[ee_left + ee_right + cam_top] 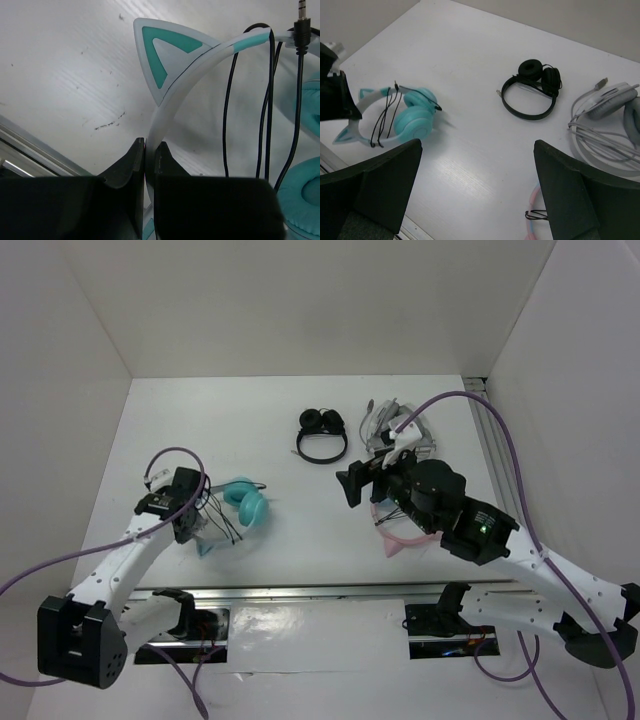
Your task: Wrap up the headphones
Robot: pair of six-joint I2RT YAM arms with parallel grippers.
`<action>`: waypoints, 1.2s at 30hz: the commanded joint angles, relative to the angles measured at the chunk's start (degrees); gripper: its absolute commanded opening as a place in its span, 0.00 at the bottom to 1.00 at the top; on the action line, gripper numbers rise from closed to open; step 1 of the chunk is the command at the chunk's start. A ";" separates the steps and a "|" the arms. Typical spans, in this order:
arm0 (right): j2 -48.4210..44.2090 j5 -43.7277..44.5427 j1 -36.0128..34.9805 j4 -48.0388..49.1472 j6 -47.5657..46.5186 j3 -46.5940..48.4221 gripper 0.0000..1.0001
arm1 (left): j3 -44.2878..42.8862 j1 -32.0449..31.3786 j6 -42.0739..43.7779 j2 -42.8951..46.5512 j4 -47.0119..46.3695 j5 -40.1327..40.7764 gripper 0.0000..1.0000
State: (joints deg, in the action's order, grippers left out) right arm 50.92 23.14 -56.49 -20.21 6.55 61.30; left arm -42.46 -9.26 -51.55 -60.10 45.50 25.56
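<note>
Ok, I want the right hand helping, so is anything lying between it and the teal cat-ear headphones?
Nothing visible: only bare white table lies between the open right hand and the teal cat-ear headphones.

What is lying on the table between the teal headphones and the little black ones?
Nothing. The stretch of table between the teal headphones and the black headphones is bare. The right wrist view shows it best, and the top view agrees.

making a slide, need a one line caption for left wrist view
Left fingers shut on the pale headband of the teal cat-ear headphones, black cable looped over the band
</note>
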 commanded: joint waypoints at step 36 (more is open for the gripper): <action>1.73 -3.62 -1.07 -2.54 6.70 1.80 1.00 | -7.27 -21.94 -9.96 20.97 9.01 -0.13 0.99</action>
State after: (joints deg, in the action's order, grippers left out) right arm 52.40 20.27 -56.62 -20.43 9.06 60.36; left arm -45.19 -30.92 -72.75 -41.60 54.22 28.80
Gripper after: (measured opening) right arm 0.999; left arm 0.993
